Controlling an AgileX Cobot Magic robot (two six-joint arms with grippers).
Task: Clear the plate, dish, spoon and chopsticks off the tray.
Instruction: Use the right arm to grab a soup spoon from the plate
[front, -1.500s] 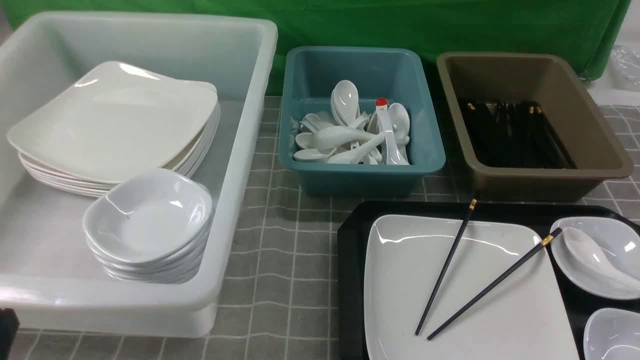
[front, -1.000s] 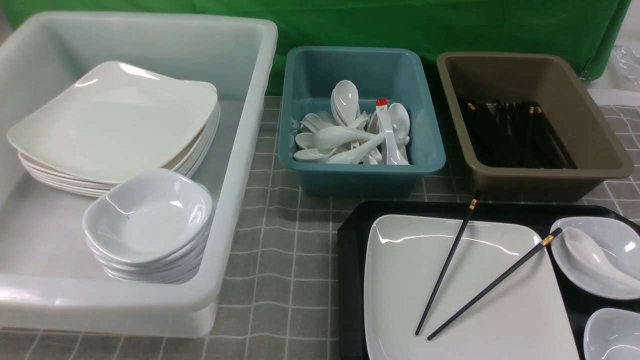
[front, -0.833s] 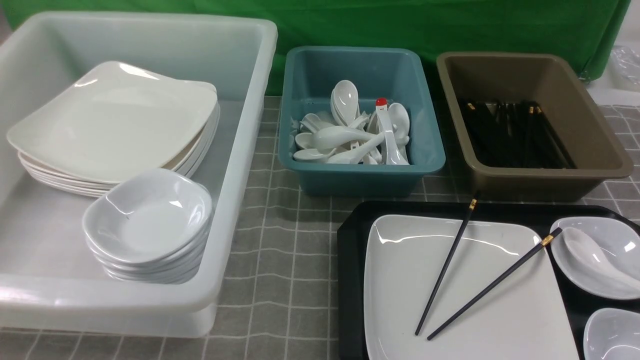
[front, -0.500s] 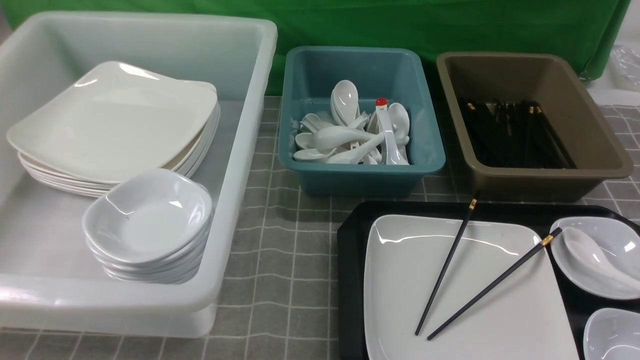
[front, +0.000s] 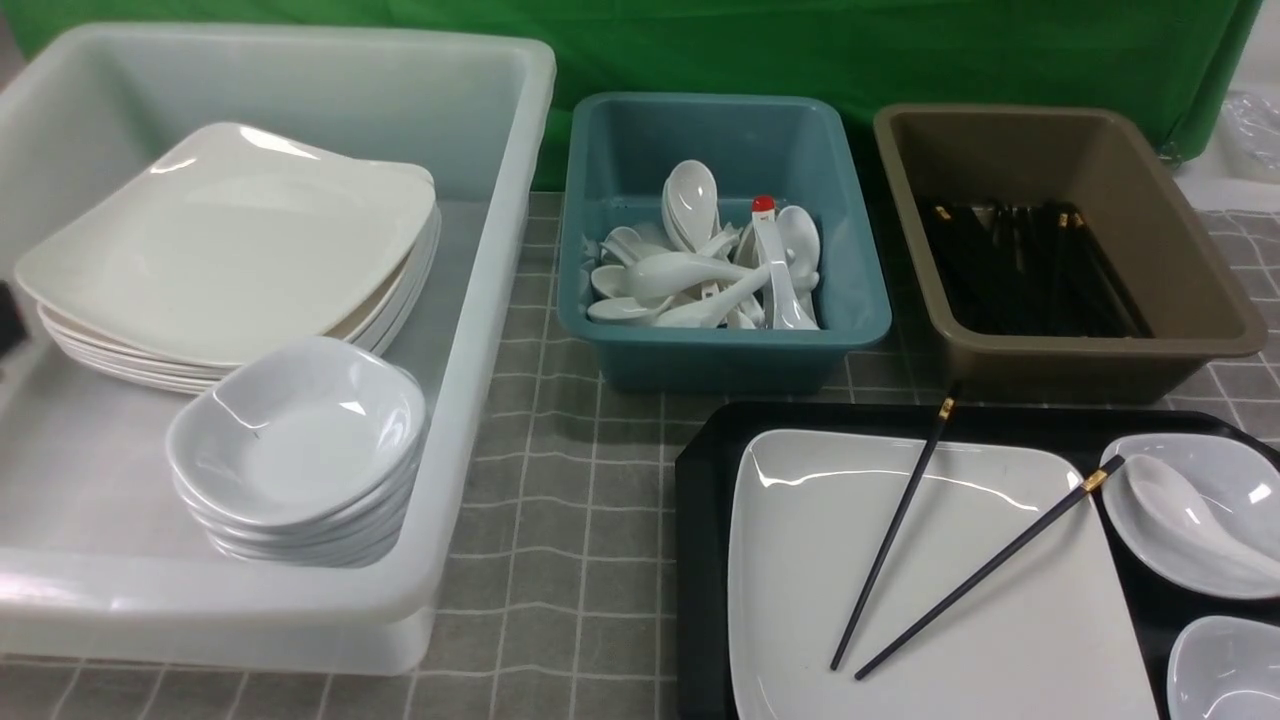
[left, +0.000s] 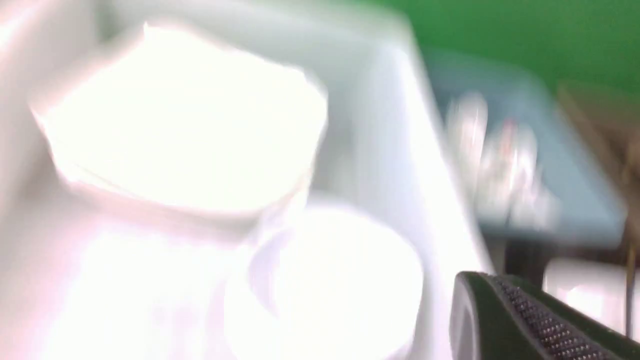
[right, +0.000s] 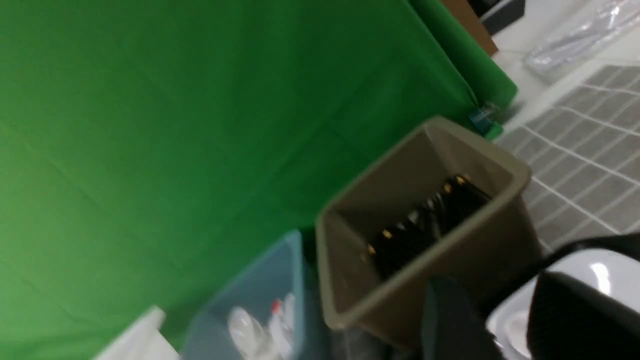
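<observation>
The black tray (front: 705, 470) sits at the front right. The large white plate (front: 800, 560) lies on it, with the two black chopsticks (front: 888, 537) in a loose V over it. A small white dish (front: 1240, 480) on the tray's right holds the white spoon (front: 1175, 510); a second small dish (front: 1225, 670) lies nearer. My left gripper shows one finger (left: 525, 320) in the blurred left wrist view, over the white tub. A dark sliver of that arm (front: 8, 315) shows at the front view's left edge. My right gripper (right: 510, 320) is open and empty, near a white dish (right: 600, 270).
A big white tub (front: 490, 300) at the left holds a stack of square plates (front: 230, 240) and a stack of small dishes (front: 300, 430). A teal tub (front: 850, 300) holds spoons. A brown tub (front: 1180, 250) holds black chopsticks. A green cloth hangs behind.
A dark part of my left arm left the front view's bottom left corner and now shows higher at its left edge. Nothing on the tray has moved.
</observation>
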